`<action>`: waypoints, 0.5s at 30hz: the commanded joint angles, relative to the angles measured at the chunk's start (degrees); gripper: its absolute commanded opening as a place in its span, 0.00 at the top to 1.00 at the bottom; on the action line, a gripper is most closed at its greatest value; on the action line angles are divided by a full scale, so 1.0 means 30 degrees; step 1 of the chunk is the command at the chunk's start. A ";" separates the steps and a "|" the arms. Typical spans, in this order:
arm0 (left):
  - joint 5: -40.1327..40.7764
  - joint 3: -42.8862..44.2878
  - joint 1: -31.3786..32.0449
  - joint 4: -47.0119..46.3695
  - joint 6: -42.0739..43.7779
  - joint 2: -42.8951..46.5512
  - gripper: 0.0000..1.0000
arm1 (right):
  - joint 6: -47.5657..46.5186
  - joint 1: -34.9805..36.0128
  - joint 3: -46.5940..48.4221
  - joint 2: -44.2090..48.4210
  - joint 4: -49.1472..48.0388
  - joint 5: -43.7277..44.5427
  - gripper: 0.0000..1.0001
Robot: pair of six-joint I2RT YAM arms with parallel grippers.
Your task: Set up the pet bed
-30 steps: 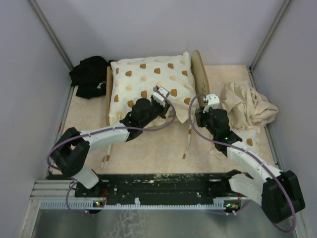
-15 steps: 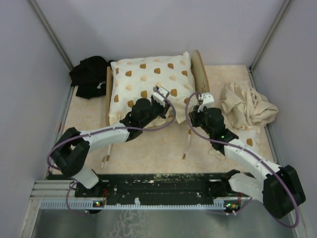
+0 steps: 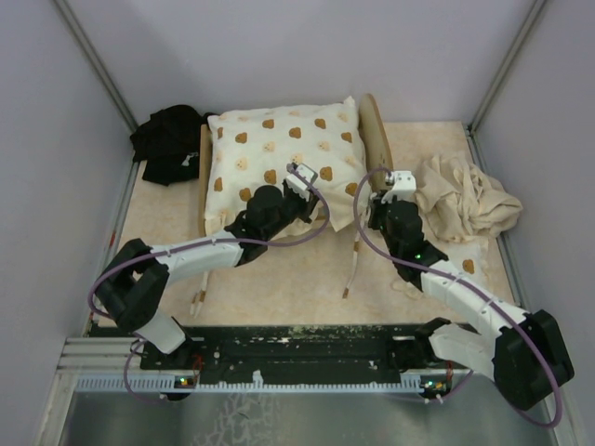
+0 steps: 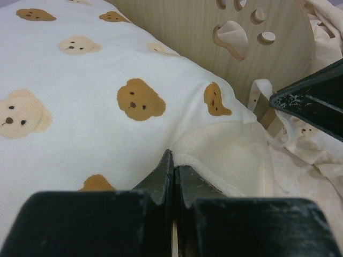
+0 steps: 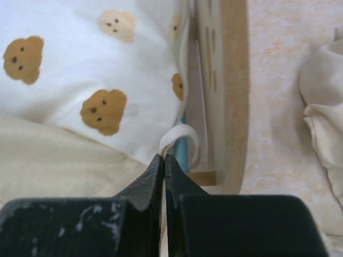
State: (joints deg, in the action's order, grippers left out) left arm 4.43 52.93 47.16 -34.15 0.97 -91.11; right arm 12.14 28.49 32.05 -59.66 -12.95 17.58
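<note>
Left arm [image 3: 200, 251] and right arm [image 3: 456, 288] stretched to cushion [image 3: 279, 149], jaws closed.

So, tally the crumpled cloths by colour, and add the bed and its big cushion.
Black crumpled cloth: 1
Beige crumpled cloth: 1
Wooden pet bed: 1
Bear-print cushion: 1
Total: 4

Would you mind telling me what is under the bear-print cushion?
The wooden bed frame, its headboard standing clear at one end. The right wrist view shows a sliver of blue mattress beside the headboard. The rest of the mattress is covered by the cushion.
</note>
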 commanded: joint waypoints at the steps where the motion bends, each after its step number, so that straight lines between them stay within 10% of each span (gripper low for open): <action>1: 0.0040 -0.0218 0.0041 -0.0832 -0.0324 0.0184 1.00 | 0.0987 0.0230 0.1316 0.0468 -0.1474 0.3306 1.00; 15: -0.0040 -0.0073 0.0042 -0.1023 -0.0459 0.0020 1.00 | 0.2752 0.0581 0.2770 0.0997 0.5231 0.6387 0.86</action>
State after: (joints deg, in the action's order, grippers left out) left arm 4.40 52.77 47.16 -34.79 0.49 -91.11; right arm 18.17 29.61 35.22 -60.45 -4.69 29.47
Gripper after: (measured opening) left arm 0.006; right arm 0.150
